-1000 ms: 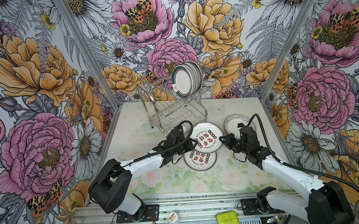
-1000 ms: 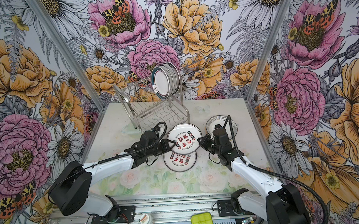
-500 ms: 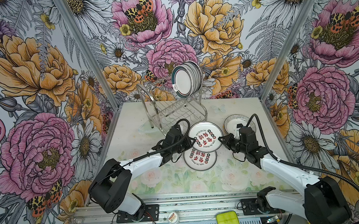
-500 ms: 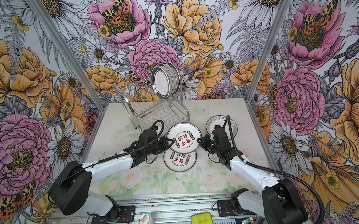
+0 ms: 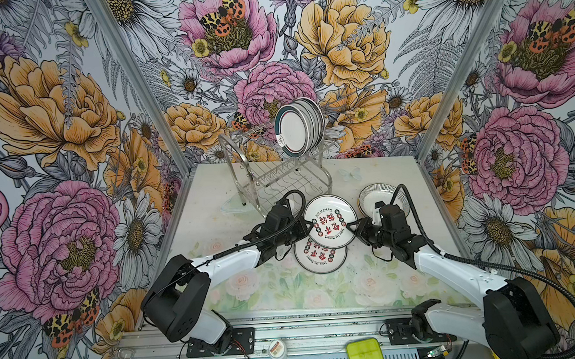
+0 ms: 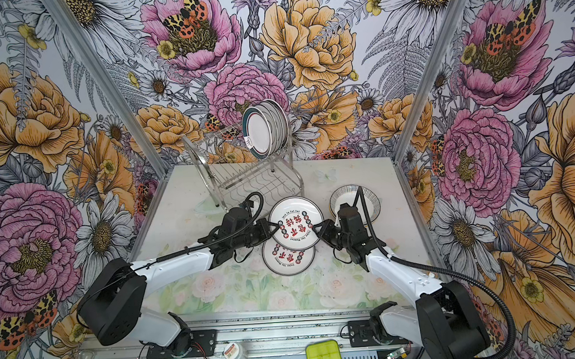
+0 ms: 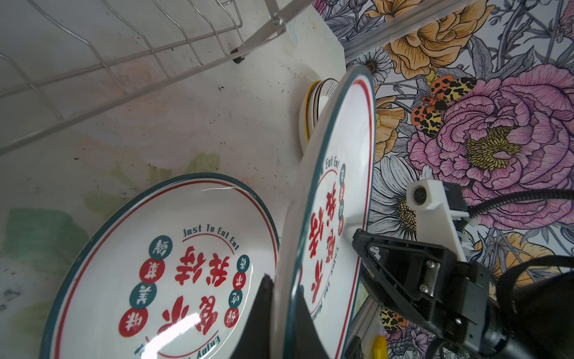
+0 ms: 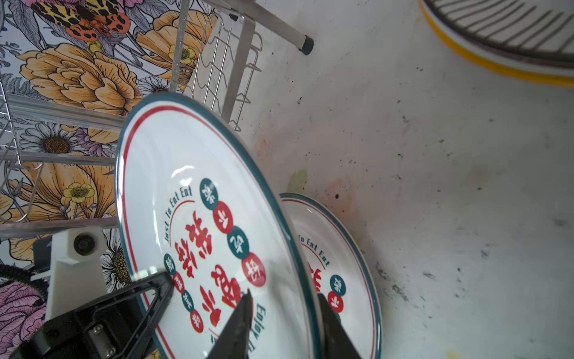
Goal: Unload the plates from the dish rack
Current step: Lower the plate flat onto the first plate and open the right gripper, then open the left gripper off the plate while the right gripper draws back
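- Top views, both: held plate hangs tilted over the counter, its lower edge overlapping the flat plate beneath.
- Left wrist: left hand is clamped tight on one rim.
- Right wrist: right hand straddles the opposite rim, fingers parted and slack.
- Striped plates lie just behind the right hand.
- Dish rack stands close behind; racked plates sit upright on the upper tier.
- Broad open counter toward the arm bases.

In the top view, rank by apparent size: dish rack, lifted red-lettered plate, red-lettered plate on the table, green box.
1. dish rack
2. lifted plate and table plate: unranked, same design, lifted one nearer the camera
3. green box
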Motion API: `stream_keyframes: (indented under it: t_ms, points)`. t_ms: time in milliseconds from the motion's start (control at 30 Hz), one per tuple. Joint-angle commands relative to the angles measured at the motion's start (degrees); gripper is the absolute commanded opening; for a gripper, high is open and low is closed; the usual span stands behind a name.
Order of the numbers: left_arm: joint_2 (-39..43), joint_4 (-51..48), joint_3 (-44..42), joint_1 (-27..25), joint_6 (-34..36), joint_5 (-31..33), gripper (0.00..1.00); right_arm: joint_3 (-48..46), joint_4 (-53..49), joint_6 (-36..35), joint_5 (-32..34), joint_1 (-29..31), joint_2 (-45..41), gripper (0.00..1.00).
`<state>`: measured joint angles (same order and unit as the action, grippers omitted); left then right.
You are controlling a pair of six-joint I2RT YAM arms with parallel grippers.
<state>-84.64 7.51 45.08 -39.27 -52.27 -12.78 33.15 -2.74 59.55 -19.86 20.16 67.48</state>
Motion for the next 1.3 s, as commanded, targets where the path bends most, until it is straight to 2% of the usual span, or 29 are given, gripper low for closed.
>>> stream_keyframes:
  t_ms: [0,100,467,600,700,1267]
  points:
    - [2.24,-3.11,-1.87,-0.4,3.24,-0.82,0.0,2.19,4.09,-0.66,-1.51,-0.07,-0.12,0.43]
    - [4.42,-4.53,-3.2,0.4,3.15,-0.9,0.0,2.38,3.09,-1.14,-1.18,-1.16,0.2,0.49]
    - [11.29,-7.5,-9.25,1.65,1.0,-0.29,0.0,4.49,-2.48,-6.57,2.76,-7.32,0.38,0.52]
    - [11.25,-7.82,-10.42,1.65,0.33,-0.27,0.0,6.31,-4.2,-9.99,4.47,-7.35,0.39,0.53]
    - [10.67,-7.76,-10.89,1.71,-0.04,-0.17,0.0,7.03,-4.74,-12.62,5.4,-7.28,-0.65,0.6]
    - [4.22,-5.18,-10.22,1.12,-1.41,-2.11,0.01,9.77,-6.75,-16.57,4.41,-6.78,-0.3,0.6]
